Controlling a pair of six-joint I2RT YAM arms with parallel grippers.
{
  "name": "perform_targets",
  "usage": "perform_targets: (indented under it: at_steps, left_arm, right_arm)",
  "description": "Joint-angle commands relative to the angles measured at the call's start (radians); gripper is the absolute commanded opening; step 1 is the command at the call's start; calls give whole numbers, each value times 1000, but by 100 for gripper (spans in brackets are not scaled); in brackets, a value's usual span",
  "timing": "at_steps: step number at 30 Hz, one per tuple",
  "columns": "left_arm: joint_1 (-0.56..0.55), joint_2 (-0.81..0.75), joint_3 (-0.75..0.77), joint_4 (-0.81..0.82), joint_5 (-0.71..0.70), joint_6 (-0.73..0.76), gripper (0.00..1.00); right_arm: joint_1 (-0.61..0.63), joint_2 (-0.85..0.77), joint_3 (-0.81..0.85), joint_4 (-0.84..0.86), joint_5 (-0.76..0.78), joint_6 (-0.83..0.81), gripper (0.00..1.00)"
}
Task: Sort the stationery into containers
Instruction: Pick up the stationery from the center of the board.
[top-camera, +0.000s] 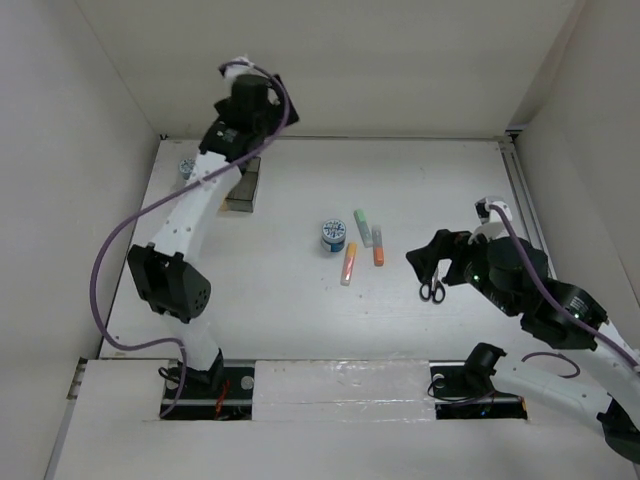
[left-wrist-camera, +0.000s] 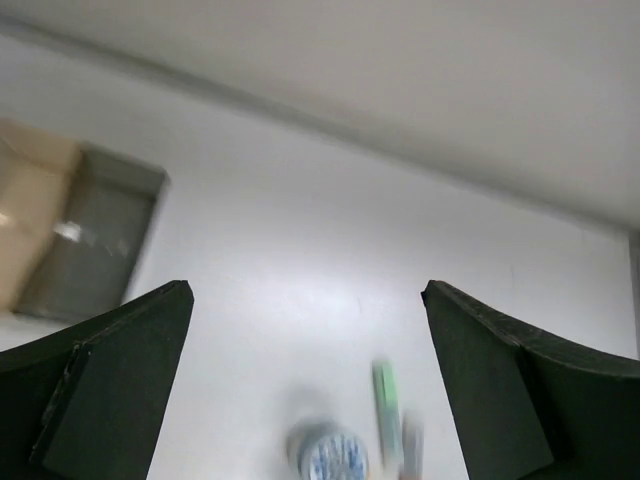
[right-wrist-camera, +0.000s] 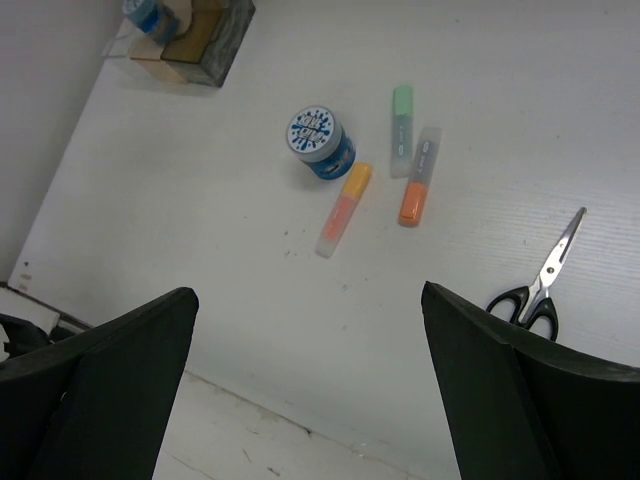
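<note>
Smoky-grey bin sits far left on the table, mostly under the left arm in the top view. Amber bin joins it, seen only in the wrist views. The right wrist view shows what the top view barely does: a blue-white roll at the far end of the row, apparently in the clear bin, though the frame edge cuts it off.

Left gripper hangs high over the back left of the table. Its jaws are spread wide with nothing between them. Its camera sees the bins at left and blurred items below.

Second roll stands mid-table, upright, well apart from the bins. Just right of it is the green-tipped marker, and the orange-tipped marker lies alongside that, nearly touching. Yellow-orange marker lies just below the roll, tilted. The left wrist view shows the roll, the green marker and part of the orange-tipped one, all smeared. The right wrist view shows all three markers sharply.

Scissors lie closed right of the markers, black handles toward the near edge.

Right gripper hovers above the table near the scissors. Its fingers are fully apart and empty.
</note>
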Motion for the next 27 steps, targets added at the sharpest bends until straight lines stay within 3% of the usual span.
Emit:
perform_targets:
  at_steps: [1, 3, 6, 8, 11, 17, 27]
  left_arm:
    - [-153, -106, -220, -47, -46, 10, 100]
    - [-192, -157, -402, 14, 7, 21, 100]
    - [-278, -209, -518, 105, 31, 65, 100]
    - [-366, -159, -488, 41, -43, 65, 100]
    - [-402, -107, -481, 3, -43, 21, 100]
    - [-411, -73, -592, 71, 44, 10, 100]
    - [-421, 24, -610, 136, 115, 21, 100]
  right_arm:
    - [8, -34, 73, -33, 46, 21, 100]
    - [8, -49, 87, -57, 34, 21, 100]
    - [8, -77, 87, -71, 21, 21, 100]
    - [8, -86, 87, -82, 12, 30, 100]
    - [8, -95, 87, -82, 1, 50, 100]
    - [8, -104, 78, -82, -32, 59, 100]
    - [8, -42, 47, -17, -54, 59, 100]
